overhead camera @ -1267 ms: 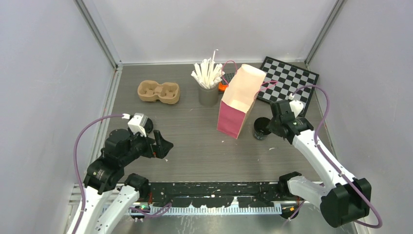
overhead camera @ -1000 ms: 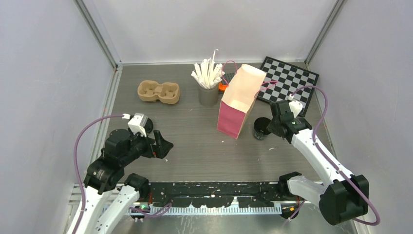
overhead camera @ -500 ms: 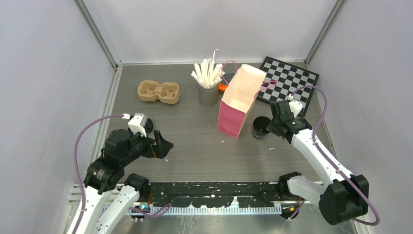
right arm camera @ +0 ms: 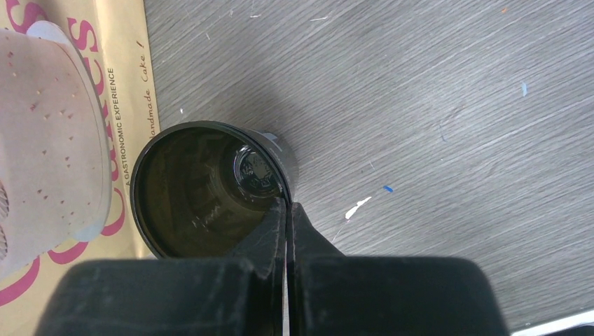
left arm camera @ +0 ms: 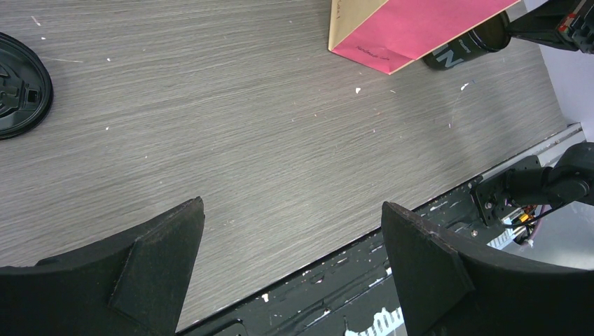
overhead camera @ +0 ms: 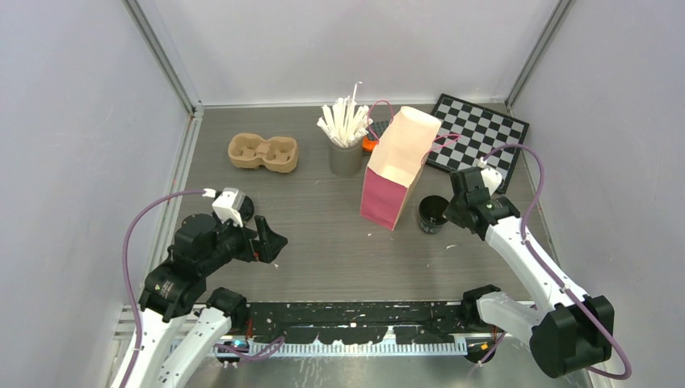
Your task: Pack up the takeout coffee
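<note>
Right gripper (right arm camera: 286, 210) is pinched together on the rim of the upright, lidless cup (overhead camera: 433, 213), just beside the pink bag (overhead camera: 396, 170) at its 3 o'clock; left gripper (overhead camera: 270, 239) gapes, well apart at 8 o'clock.

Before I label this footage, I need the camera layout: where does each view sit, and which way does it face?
Top external: high behind the robot, looking down on the table; left arm and right arm show.
Left wrist: low over the table, facing the pink bag; open left claw frames the bottom.
Right wrist: looking down into the lidless cup; the right claw pinches its rim.
Shared: all three show cup and bag.
</note>
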`<state>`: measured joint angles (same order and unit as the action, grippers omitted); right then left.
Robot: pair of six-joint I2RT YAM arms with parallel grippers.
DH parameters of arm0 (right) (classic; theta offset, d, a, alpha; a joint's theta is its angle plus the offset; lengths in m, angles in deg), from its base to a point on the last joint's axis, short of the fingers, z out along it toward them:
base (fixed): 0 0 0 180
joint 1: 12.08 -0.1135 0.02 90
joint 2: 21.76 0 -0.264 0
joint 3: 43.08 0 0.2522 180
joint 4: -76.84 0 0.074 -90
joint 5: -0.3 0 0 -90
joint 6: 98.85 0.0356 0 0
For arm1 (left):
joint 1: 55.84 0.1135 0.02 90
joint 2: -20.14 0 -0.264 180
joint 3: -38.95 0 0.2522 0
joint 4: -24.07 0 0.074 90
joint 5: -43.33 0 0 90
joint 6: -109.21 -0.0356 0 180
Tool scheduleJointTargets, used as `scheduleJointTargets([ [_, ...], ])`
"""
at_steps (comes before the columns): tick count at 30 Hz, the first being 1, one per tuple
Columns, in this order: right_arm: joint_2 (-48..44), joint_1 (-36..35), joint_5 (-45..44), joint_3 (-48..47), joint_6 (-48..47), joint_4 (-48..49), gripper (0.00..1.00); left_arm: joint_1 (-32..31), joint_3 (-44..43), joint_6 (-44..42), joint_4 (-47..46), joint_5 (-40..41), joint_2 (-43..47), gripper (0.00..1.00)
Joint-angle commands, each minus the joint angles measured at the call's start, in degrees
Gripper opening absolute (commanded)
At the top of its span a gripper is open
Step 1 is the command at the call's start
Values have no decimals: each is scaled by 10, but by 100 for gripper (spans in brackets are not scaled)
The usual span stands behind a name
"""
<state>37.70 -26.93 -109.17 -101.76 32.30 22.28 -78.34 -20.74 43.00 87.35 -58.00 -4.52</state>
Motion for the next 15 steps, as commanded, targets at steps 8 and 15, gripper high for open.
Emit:
scheduleJointTargets([
  [8,-25,3,14,-8,14,-16,0,-1,3,1,-28,2,-1,100],
  [15,-55,3,12,-8,21,-19,0,-1,4,1,-28,3,1,100],
])
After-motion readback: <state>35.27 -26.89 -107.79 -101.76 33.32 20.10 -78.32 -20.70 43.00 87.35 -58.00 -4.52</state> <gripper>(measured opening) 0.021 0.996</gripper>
